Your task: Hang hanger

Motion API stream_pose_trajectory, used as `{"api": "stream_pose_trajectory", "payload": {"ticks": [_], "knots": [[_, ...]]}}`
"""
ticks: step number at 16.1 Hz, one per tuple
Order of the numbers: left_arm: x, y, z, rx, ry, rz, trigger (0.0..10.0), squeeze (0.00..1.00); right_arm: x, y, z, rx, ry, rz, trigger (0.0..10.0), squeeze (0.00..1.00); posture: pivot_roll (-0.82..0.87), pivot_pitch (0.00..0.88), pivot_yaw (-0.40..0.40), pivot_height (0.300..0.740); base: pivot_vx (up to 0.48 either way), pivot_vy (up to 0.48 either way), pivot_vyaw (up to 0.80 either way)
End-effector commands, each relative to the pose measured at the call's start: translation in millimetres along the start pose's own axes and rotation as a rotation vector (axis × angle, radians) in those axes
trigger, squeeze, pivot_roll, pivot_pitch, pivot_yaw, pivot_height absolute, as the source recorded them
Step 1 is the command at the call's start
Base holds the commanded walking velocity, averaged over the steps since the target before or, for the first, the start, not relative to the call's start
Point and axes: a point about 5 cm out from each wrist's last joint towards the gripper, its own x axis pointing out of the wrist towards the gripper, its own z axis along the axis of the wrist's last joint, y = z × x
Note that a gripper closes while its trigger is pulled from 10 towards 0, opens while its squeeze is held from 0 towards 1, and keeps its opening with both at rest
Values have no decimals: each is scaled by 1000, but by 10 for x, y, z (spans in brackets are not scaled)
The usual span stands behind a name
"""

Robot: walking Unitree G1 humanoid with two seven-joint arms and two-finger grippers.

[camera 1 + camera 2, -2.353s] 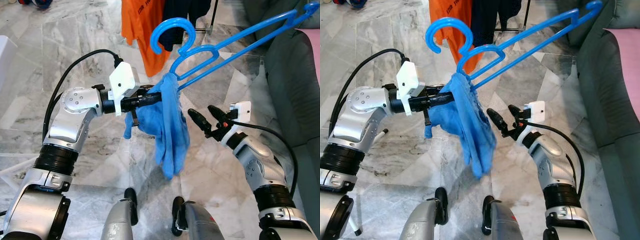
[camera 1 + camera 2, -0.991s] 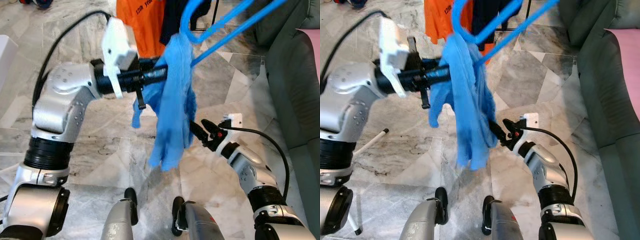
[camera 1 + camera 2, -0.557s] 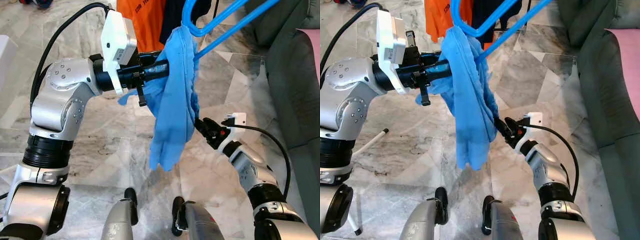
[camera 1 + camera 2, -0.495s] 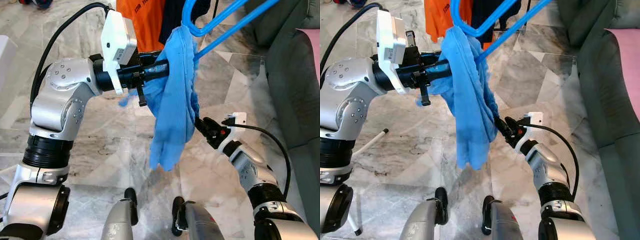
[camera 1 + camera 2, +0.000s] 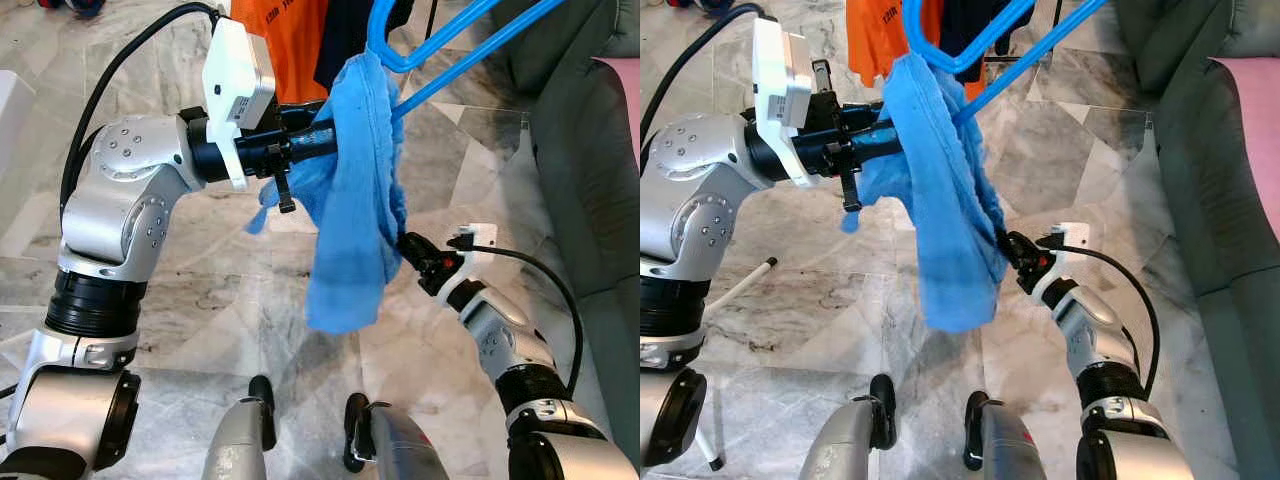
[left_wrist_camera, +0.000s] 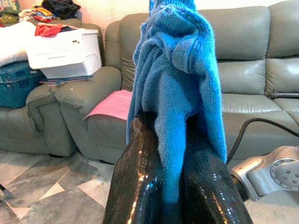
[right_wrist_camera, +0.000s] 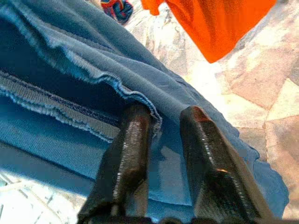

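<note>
A blue plastic hanger (image 5: pixel 440 40) slants up and out of the top of the eye views, with a blue cloth (image 5: pixel 355 200) hanging below its neck. My left gripper (image 5: pixel 325 135) is raised at chest height and shut on the upper part of the cloth (image 6: pixel 175 93); its fingertips (image 6: pixel 140 154) are buried in the folds. My right gripper (image 5: pixel 405 245) reaches in from the right and presses against the cloth's lower right edge. Its fingers (image 7: pixel 128 149) stand slightly apart, with the hem (image 7: pixel 117 88) between them.
An orange shirt (image 5: pixel 275 30) and a dark garment (image 5: pixel 345 30) hang just beyond the hanger. A grey sofa (image 5: pixel 590 170) with a pink cushion (image 5: pixel 625 75) borders the right side. Marble floor (image 5: pixel 200 290) lies below; a white rod (image 5: pixel 740 285) rests on it at left.
My left arm has lifted the hanger and cloth higher. My right gripper has moved in against the cloth's edge, and the cloth's lower end has spread out and shifted toward it.
</note>
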Motion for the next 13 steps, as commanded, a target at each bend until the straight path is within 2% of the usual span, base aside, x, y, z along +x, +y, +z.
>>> {"api": "stream_pose_trajectory", "payload": {"ticks": [1,7,12,13], "knots": [[9,-27,130,43,-41,-23,0,0,-72,-62,-88,23,24,-30,0,0,67,337,-15,740,0,0,0],[21,-37,122,37,-41,-23,0,0,-75,-73,-78,29,12,-34,0,0,67,337,-14,740,0,0,0],[6,-11,31,28,-23,11,0,0,-132,-231,46,57,-57,-153,0,0,64,341,-12,740,0,0,0],[-59,20,-78,12,7,46,0,0,-170,-295,137,44,-91,-191,0,0,60,342,-12,740,0,0,0]]}}
